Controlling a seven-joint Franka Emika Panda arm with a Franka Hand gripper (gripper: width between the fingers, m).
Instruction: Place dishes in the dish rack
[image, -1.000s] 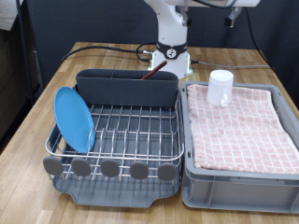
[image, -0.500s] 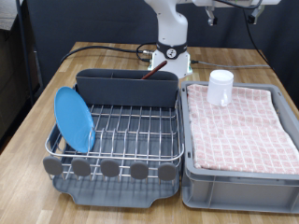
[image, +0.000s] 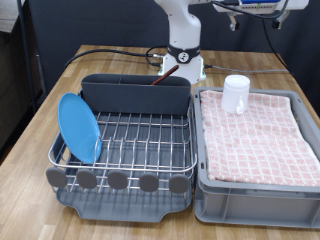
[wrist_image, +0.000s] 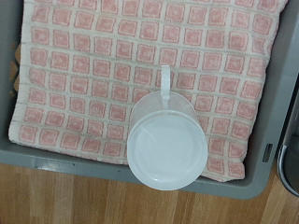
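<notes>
The dark grey dish rack (image: 125, 150) stands on the wooden table at the exterior view's left. The light-blue plate (image: 78, 127) stands on edge in its wire grid at the left end. The white cup (image: 236, 94) sits upside down on the pink checked cloth (image: 255, 135) in the light grey bin. It fills the middle of the wrist view (wrist_image: 168, 140), its handle lying over the cloth (wrist_image: 93, 75). My gripper (image: 234, 20) hangs high above the cup, mostly cut off at the exterior view's top. Its fingers do not show in the wrist view. The wooden spoon's brown handle sticks up out of the rack's utensil compartment.
The light grey bin (image: 255, 195) sits close against the rack's right side. The rack's tall utensil compartment (image: 135, 95) runs along its far edge. The robot base (image: 182, 60) and black cables (image: 110, 52) lie behind the rack. Bare table shows left of the rack.
My hand has shifted a little at the top of the exterior view, above the cup. The plate, cup and rack have not moved.
</notes>
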